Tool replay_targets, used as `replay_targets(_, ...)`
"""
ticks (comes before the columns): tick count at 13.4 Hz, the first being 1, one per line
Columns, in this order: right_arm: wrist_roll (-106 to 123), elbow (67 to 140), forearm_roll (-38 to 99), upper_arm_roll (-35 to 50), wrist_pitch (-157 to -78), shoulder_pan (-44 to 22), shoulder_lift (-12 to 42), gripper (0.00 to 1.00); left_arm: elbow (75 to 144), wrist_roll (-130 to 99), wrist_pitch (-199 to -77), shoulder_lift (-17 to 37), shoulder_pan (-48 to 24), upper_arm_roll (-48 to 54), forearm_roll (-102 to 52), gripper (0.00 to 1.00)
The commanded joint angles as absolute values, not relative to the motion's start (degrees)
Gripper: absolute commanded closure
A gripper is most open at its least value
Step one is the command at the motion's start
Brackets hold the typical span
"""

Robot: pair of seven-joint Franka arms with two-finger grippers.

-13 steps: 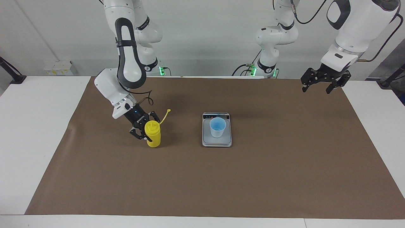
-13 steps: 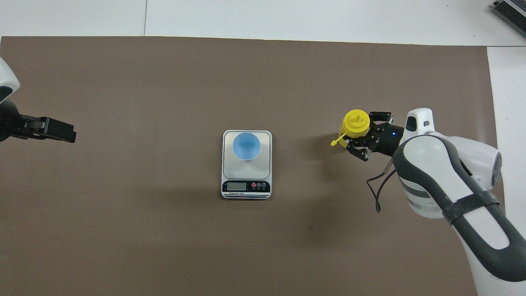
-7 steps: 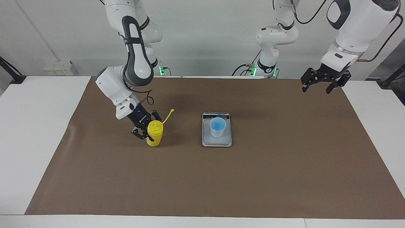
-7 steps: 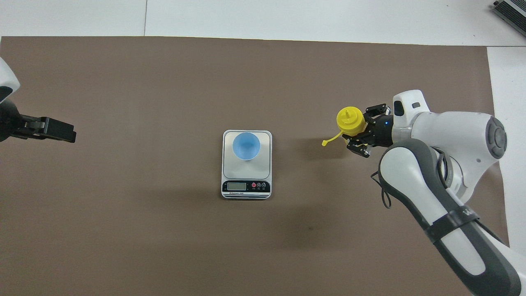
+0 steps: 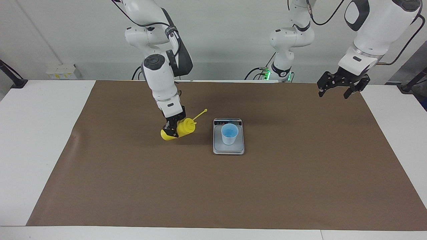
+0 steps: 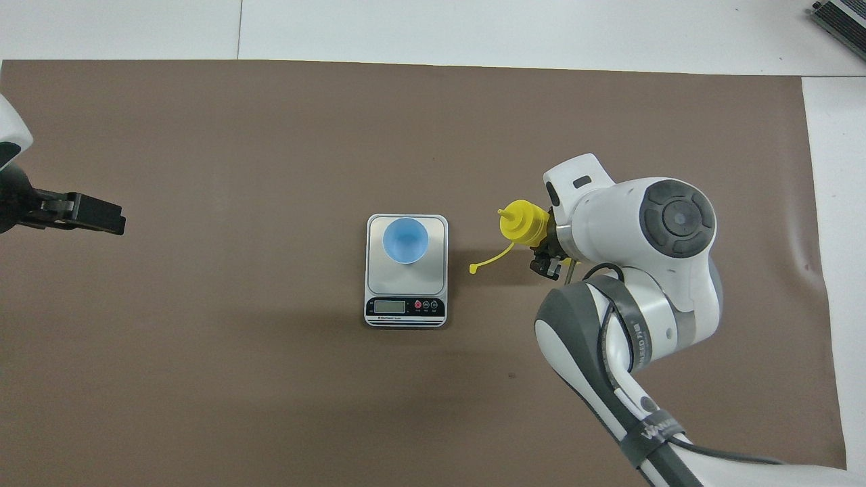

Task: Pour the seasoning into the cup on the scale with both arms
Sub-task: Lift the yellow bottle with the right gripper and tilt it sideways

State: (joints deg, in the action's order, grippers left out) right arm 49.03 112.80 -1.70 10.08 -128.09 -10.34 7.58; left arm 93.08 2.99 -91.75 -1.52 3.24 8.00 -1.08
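Observation:
The yellow seasoning bottle [image 5: 181, 130] [image 6: 522, 223] is tilted low over the brown mat, beside the scale toward the right arm's end. Its nozzle points at the scale and its thin strap [image 5: 200, 115] sticks out past it. My right gripper [image 5: 171, 128] is shut on the bottle's body, and in the overhead view the white wrist mostly covers this gripper [image 6: 547, 258]. The light blue cup [image 5: 229, 133] [image 6: 404, 239] stands upright on the silver scale [image 5: 229, 150] [image 6: 440, 270]. My left gripper [image 5: 333, 95] [image 6: 101, 220] waits open over the mat's edge at the left arm's end.
A brown paper mat [image 5: 213, 193] covers most of the white table [image 5: 36, 133]. A small white box [image 5: 61, 71] sits by the wall at the right arm's end. A grey device [image 6: 839, 20] lies off the mat at the farthest corner.
The right arm has swung its wrist round and carried the bottle toward the scale, tipping it from upright to nozzle-first. The left arm has not moved.

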Motion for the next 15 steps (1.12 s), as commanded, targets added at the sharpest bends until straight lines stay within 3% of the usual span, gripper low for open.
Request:
replay_targets(1,43.70,101.99,-9.38,10.28,-118.25,-13.43,12.55,0.92,94.31,3.34,-91.76,-2.81,3.78,8.09,-1.76,0.00)
replay_targets(6,41.76,96.08,-15.72,10.28,-112.61,-18.01,16.60,1.00,94.31,3.43,-91.76,-2.81,3.78,8.09,-1.76,0.00)
replay_targets(12,33.49,93.96,-26.88,10.28,-107.24,-25.65,19.68,1.00,94.31,3.34,-91.76,-2.81,3.78,8.09,-1.76,0.00)
replay_targets(15,33.75,92.99,-31.27,10.37,-104.87,-26.28,21.79,1.00,94.31,3.34,-91.76,-2.81,3.78,8.09,-1.76,0.00)
